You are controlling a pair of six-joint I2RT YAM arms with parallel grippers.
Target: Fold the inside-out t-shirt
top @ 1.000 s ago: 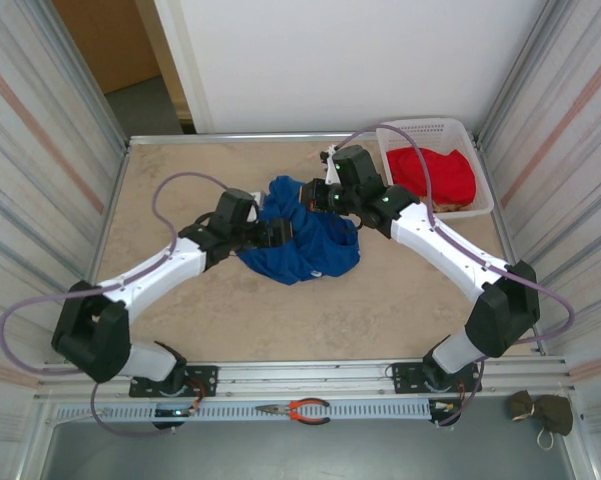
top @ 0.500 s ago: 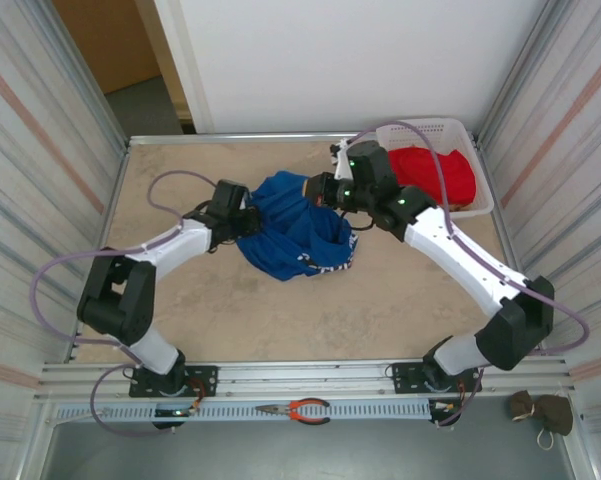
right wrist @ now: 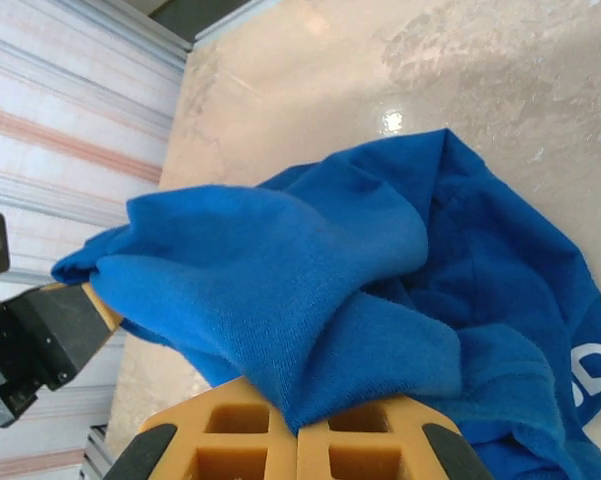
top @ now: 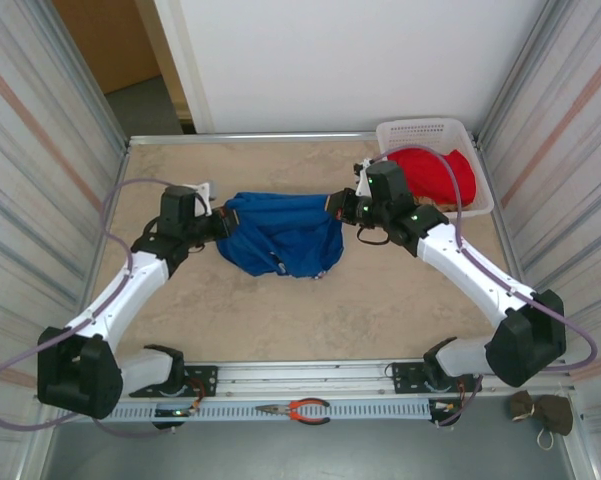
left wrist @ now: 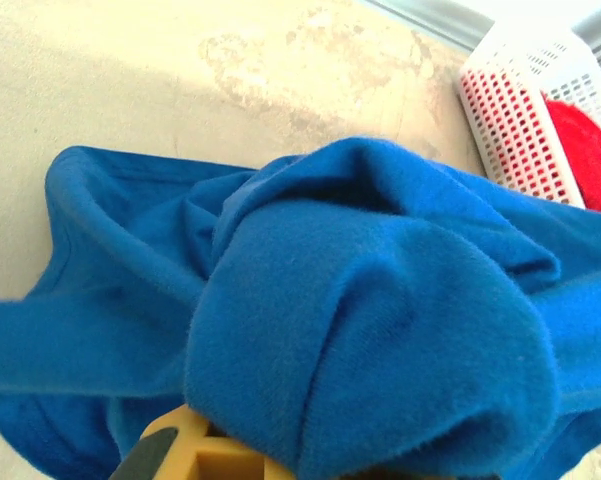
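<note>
The royal-blue t-shirt (top: 280, 232) hangs stretched between my two grippers over the middle of the table, sagging in a bunch with white lettering at its lower edge. My left gripper (top: 218, 222) holds its left end; in the left wrist view the blue cloth (left wrist: 380, 350) bulges over the yellow fingers (left wrist: 195, 455) and hides the tips. My right gripper (top: 337, 207) holds the right end. In the right wrist view its yellow fingers (right wrist: 230, 440) are pressed together with a fold of the t-shirt (right wrist: 280, 300) pinched between them, and white print (right wrist: 595, 370) shows at the right.
A white basket (top: 435, 135) with a red garment (top: 435, 175) stands at the back right, just behind my right arm. Pale striped walls close in the table (top: 280, 310) on both sides. Pliers (top: 295, 409) lie on the front rail.
Both grippers have moved apart, the left one far to the left and the right one slightly right. The bunched t-shirt is now pulled out wide between them.
</note>
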